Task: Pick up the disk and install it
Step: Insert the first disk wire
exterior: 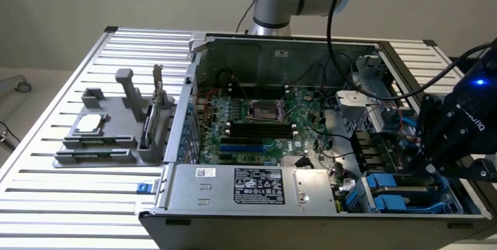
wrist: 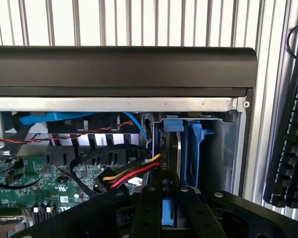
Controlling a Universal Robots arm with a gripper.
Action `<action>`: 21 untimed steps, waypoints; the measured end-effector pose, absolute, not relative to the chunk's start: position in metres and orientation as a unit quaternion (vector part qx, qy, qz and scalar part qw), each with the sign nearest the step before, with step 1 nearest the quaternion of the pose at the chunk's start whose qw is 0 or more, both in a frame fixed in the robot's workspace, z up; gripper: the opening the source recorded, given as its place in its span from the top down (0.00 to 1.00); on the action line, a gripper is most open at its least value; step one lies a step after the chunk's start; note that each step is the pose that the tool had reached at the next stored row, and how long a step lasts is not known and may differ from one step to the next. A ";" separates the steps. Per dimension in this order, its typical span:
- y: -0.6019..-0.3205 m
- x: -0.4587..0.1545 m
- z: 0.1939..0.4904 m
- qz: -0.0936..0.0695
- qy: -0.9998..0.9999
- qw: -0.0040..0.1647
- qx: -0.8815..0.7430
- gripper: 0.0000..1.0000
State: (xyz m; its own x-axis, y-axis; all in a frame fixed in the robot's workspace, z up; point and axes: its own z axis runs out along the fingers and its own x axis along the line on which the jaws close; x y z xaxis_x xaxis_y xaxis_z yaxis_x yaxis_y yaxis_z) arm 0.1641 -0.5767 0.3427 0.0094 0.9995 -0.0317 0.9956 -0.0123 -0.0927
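1. The end effector [wrist: 169, 190] is pressed in on the disk [wrist: 169, 148] – its dark fingers [wrist: 151, 206] pinch the blue-framed edge.
2. The disk stands on edge in the drive bay [wrist: 213, 148] at the corner of the open computer case [exterior: 272, 45], touching blue carrier plastic beside it.
3. In the exterior view the end effector [exterior: 432, 163] hangs over that bay, at the exterior view's right – well apart from the grey fixture [exterior: 109, 136] on the bench [exterior: 85, 203].

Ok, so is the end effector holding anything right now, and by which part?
Yes, the disk: the end effector pinches it by the blue carrier frame along its near edge, as it sits edge-on in the drive bay.
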 end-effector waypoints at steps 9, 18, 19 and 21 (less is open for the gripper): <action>-0.575 0.169 0.341 0.052 -0.696 0.018 -0.716 0.84; -0.575 0.169 0.340 0.065 -0.693 0.014 -0.718 0.84; -0.575 0.169 0.340 0.066 -0.692 0.014 -0.718 0.84; -0.574 0.169 0.340 0.066 -0.692 0.014 -0.718 0.84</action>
State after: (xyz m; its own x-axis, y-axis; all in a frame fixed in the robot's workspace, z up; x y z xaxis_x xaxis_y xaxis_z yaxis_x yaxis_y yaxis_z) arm 0.1692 -0.5744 0.3402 0.0322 0.9967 -0.0749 0.9929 -0.0405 -0.1119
